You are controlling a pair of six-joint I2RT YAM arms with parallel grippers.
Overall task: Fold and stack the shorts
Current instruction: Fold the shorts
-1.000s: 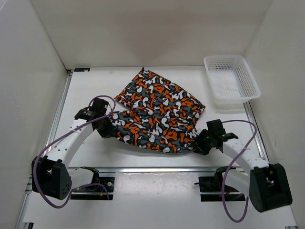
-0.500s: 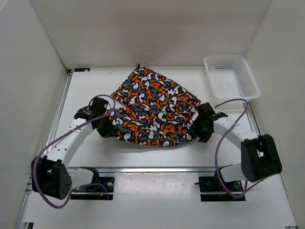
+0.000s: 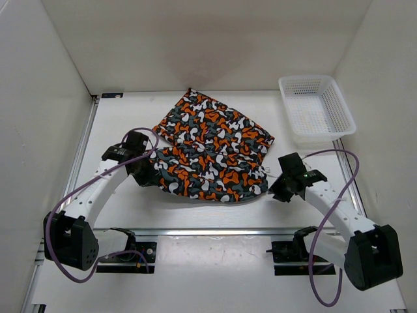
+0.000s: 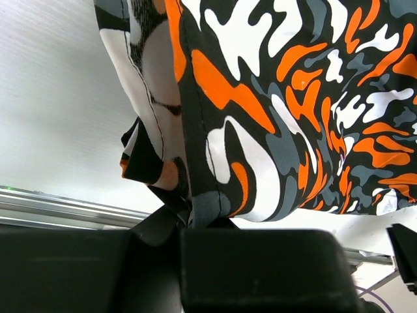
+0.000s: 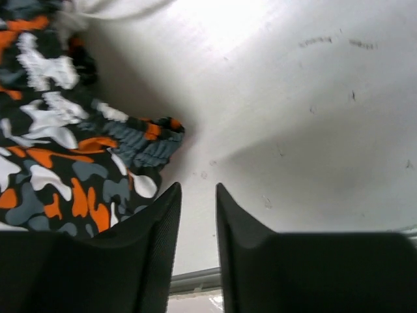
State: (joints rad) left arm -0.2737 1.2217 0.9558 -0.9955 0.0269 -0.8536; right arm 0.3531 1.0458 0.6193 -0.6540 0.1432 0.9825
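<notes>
The camouflage shorts (image 3: 212,153) lie spread out in the middle of the table, orange, black, grey and white. My left gripper (image 3: 144,175) is shut on the shorts' left edge; in the left wrist view the cloth (image 4: 260,111) hangs from the pinched jaws (image 4: 195,222). My right gripper (image 3: 277,190) sits just right of the shorts' near right corner, open by a narrow gap and empty. In the right wrist view the gathered waistband (image 5: 140,143) lies left of the fingers (image 5: 195,195), apart from them.
A white plastic mesh basket (image 3: 316,112) stands at the back right. White walls close the table on left, back and right. A metal rail (image 3: 215,231) runs along the near edge.
My right gripper let go of the shorts' right corner and drew back a little to the right. The shorts are still held up at the left edge. The left gripper has hardly moved.
</notes>
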